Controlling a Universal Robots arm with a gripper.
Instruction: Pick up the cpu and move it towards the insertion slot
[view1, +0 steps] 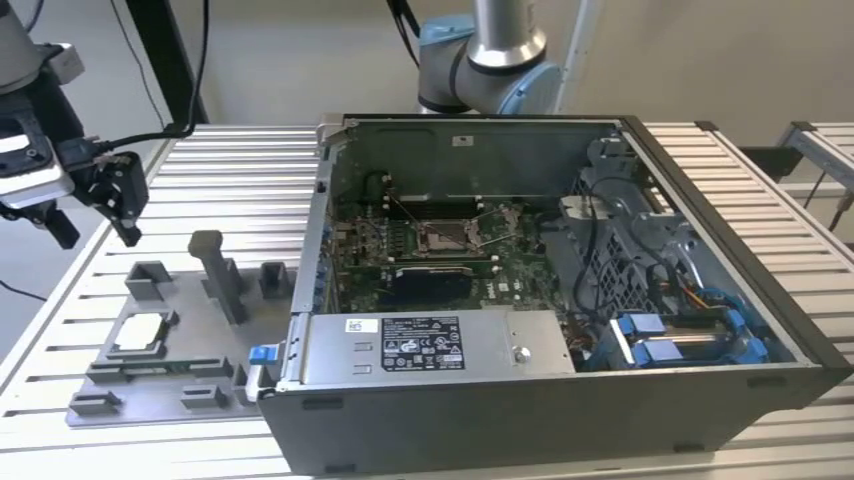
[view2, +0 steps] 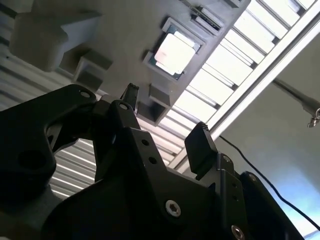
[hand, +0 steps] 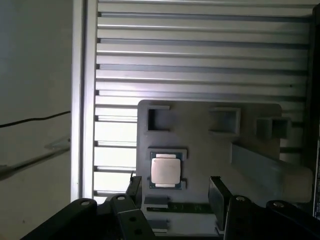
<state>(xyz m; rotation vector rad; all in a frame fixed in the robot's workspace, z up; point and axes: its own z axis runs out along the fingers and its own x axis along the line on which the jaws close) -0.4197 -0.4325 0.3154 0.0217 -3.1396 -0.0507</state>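
Gripper (view1: 96, 232), fingers (view2: 202, 145) wide apart and empty, poised over the grey tray (view1: 187, 318) where the cpu (view1: 140, 332) apparently lies flat

No legible text on label (view1: 420, 343)

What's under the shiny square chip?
The cpu sits in a pocket of the grey holder plate, which lies on the slatted table. The pocket's floor beneath it is covered, so unseen.
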